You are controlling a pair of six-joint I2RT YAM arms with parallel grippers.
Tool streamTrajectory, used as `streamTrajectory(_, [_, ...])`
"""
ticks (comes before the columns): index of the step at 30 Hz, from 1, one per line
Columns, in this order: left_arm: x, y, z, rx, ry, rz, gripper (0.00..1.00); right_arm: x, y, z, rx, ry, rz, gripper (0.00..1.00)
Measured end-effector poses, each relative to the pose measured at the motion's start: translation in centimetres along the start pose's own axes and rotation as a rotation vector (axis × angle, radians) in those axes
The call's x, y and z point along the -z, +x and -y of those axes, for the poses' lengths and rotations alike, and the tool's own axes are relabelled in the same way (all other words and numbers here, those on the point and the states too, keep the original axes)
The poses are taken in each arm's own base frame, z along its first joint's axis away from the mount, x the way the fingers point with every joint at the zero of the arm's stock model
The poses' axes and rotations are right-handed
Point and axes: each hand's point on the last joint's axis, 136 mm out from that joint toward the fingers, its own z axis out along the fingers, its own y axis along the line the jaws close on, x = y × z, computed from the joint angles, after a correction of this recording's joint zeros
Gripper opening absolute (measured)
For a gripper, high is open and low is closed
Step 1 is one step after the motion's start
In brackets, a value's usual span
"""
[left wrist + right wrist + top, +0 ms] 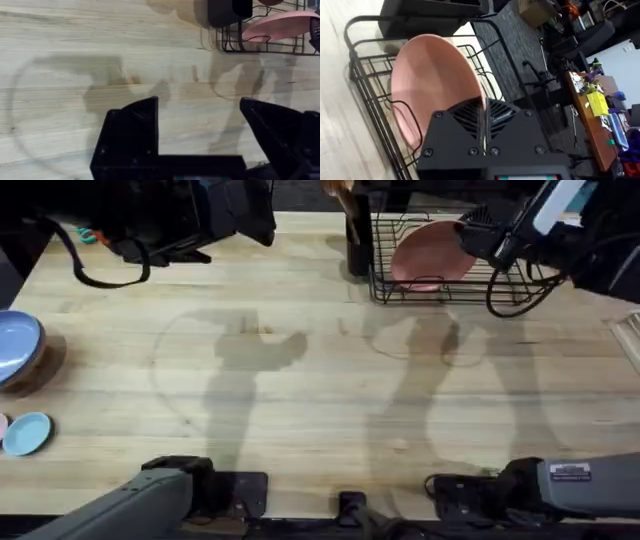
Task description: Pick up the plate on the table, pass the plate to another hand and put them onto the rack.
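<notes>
While the right gripper (482, 131) pinches the rim of the stiff, likely slick plate (432, 252) inside the rack (380, 285), we judge that edge the best hold; the left gripper (200, 125) gapes empty.

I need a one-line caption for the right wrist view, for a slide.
Right gripper, fingers closed on the rim of the pink plate, holding it tilted inside the black wire rack.

- The left arm (120, 505) was grey with black joints.
- The right arm (585, 480) wore a small label.
- The right gripper (484, 131) was black, ribbed, with screws.
</notes>
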Motion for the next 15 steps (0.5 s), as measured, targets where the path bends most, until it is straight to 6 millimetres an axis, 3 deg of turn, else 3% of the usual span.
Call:
streamTrajectory(2, [0.00,0.00,0.00,0.000,0.000,0.000,0.993,0.00,0.00,0.00,-0.001,0.000,0.000,0.036])
streamTrajectory(3, [0.00,0.01,0.00,0.000,0.000,0.000,0.993,0.01,0.00,0.00,0.000,0.000,0.000,0.096])
streamTrajectory(9, [0.00,0.01,0.00,0.000,0.000,0.000,0.993,-0.06,0.26,-0.12,-0.005,-0.003,-0.010,0.920])
streamTrajectory(10, [0.00,0.01,0.00,0.000,0.000,0.000,0.993,-0.07,0.29,-0.14,-0.007,-0.003,-0.010,0.979])
streamTrajectory(15, [0.00,0.01,0.00,0.000,0.000,0.000,0.993,-0.09,0.47,-0.49,-0.020,-0.015,-0.017,0.996])
